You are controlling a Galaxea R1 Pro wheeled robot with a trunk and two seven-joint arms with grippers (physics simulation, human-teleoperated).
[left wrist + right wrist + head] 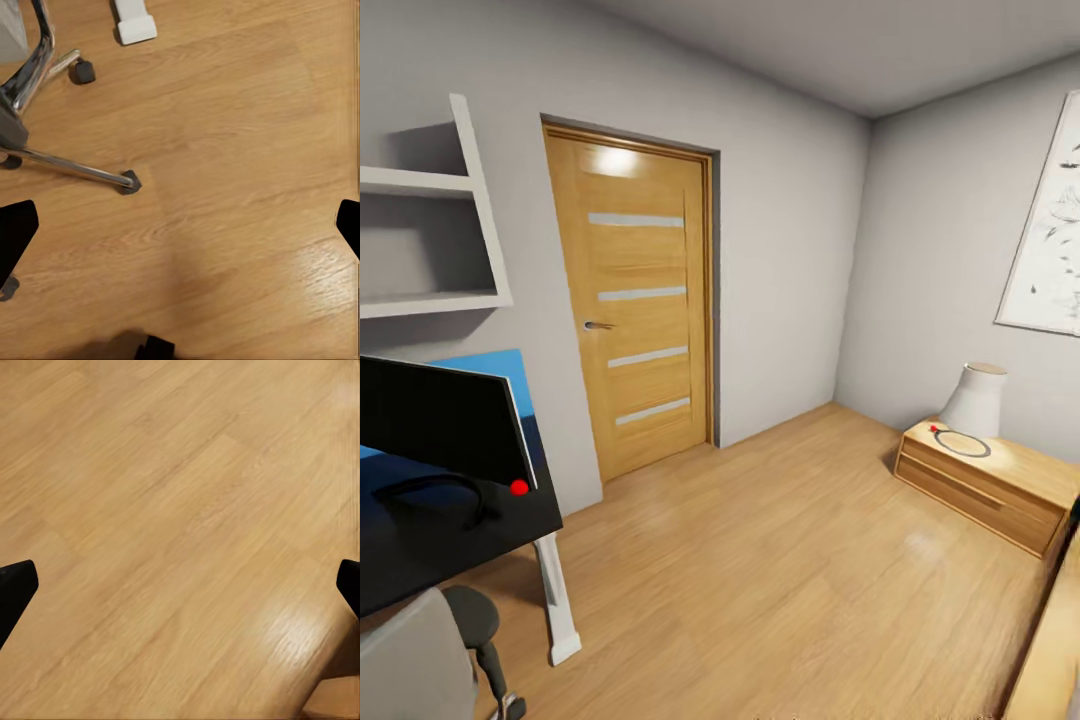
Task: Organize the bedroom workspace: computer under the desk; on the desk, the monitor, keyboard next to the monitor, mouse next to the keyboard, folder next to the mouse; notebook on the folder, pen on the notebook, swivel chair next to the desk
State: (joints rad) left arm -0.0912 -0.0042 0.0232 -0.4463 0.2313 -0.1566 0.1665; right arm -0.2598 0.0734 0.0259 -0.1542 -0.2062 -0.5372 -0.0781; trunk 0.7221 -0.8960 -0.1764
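Head cam: I'm facing a wooden door [645, 300] in the grey bedroom wall, wood floor [780, 560] stretching out ahead. Off to my left, the desk [470, 535], black top, white T-foot leg [558, 600] planted on the floor. The monitor [440, 420] stands on it, black face, small round red object by its lower corner, black stand w/ a cable loop below. Something bright blue [495, 365] shows behind the monitor's top edge, can't tell what it is. White wall shelf [430, 240] above the desk. Swivel chair [450, 640] right at the desk's near edge, grey back and a black armrest poking in.

Far right: low wooden nightstand [985, 480] w/ a white lamp [975, 400], framed picture [1050, 240] on the wall above.

Left claw [184, 225]: fingers [15, 232] spread wide, nothing between, pointing down at floor. Chair's chrome base and castors there, plus the leg's white foot.

Right claw [184, 585]: wide too, empty, bare floor under it.
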